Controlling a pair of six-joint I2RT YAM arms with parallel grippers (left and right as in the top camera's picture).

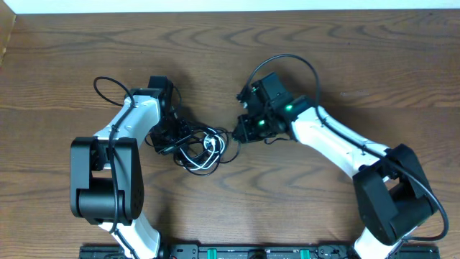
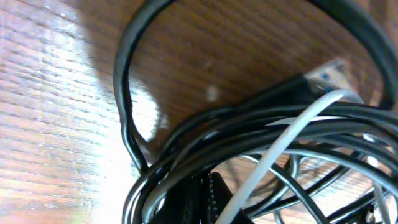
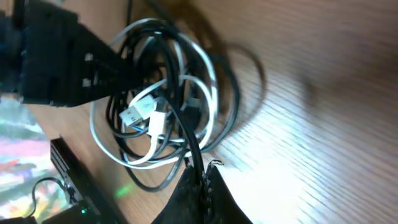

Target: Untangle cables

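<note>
Overhead: cables [image 1: 205, 147] tangled on table [image 1: 323, 43]; left gripper [image 1: 175, 139] at their 9 o'clock, right gripper [image 1: 241, 132] at 3 o'clock.
Left wrist only: USB plug [image 2: 323, 78] at 2 o'clock; jaws closed on the cables.
Right wrist only: jaws pinched on one black cable [image 3: 186, 134], below the white cable [image 3: 211, 87] loops.

Surface finishes: wood, plastic, metal.
Table [image 1: 359, 57]: varnished wood grain, satin sheen. Black cables [image 2: 124, 93]: smooth, glossy plastic sheath. White cable [image 2: 292, 134]: smooth, semi-matt plastic. Plug [image 2: 328, 73]: bright metal shell.
</note>
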